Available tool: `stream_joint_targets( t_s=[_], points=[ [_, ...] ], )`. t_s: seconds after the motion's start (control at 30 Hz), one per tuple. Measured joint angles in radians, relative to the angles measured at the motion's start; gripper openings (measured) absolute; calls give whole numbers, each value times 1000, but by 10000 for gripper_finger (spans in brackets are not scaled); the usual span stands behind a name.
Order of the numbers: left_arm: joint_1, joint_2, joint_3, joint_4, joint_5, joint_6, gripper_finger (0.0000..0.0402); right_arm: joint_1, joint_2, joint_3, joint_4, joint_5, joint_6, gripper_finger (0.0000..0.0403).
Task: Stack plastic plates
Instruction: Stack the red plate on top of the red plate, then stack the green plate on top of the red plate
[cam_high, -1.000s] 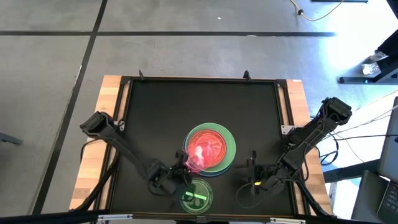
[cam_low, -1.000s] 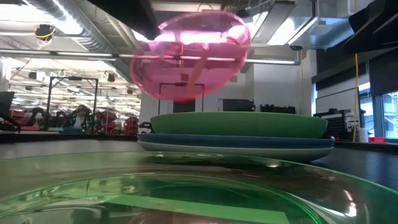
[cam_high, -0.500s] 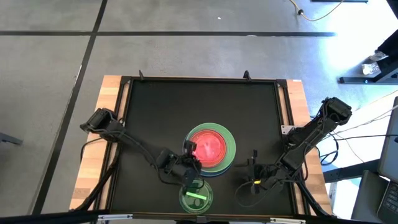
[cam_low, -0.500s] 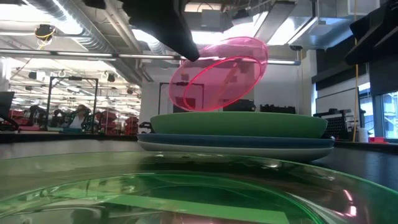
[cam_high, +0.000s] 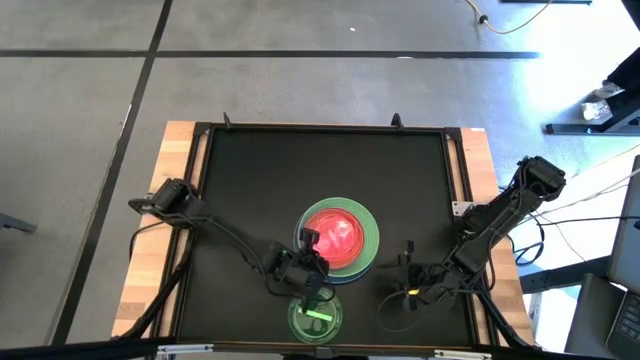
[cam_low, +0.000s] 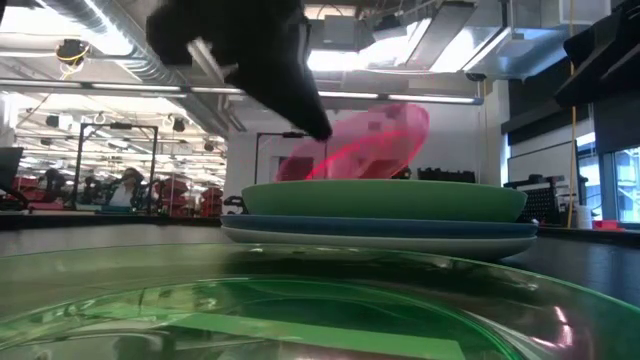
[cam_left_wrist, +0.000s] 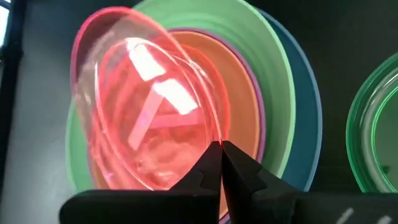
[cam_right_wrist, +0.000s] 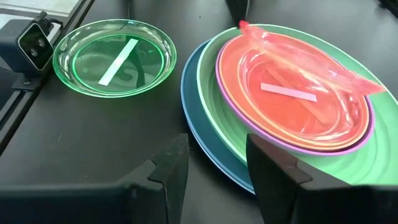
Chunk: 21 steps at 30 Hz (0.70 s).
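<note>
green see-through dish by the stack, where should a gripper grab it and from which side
Probably the raised rim of the green see-through dish, on the side away from the plate stack. It lies flat on the table, so only its thin edge offers a pinch; that side has a small camera close by.

Table (cam_high: 240, 180): black top, framed by pale wood strips along left and right edges. Two things rested directly on it, both near front edge, around middle. Stack of large plates (cam_high: 366, 243): blue plate (cam_right_wrist: 193, 106) at bottom, seen against black surface. Small see-through green dish (cam_high: 316, 316) set apart, just beside stack, closer to front edge, bright bar across its middle.
</note>
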Motion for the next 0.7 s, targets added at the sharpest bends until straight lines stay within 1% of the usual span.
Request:
stream_joint_targets(
  t_s=[0.1,0.17,0.27,0.33,0.43,0.6,0.7],
  points=[
    [-1,35,0,18,1,-7,0,0,0,0,0,0,0,154],
    [-1,53,0,26,2,-43,0,0,0,0,0,0,0,154],
    [0,64,0,26,3,-80,0,0,0,0,-1,0,0,154],
    [6,64,0,26,23,-90,3,0,0,0,-1,0,0,154],
    [11,64,0,25,44,-113,23,0,0,0,-1,0,0,154],
    [4,57,3,9,77,-112,72,0,0,0,-1,0,0,154],
    [-6,37,20,3,83,-109,95,0,0,0,-1,0,0,154]
  ],
)
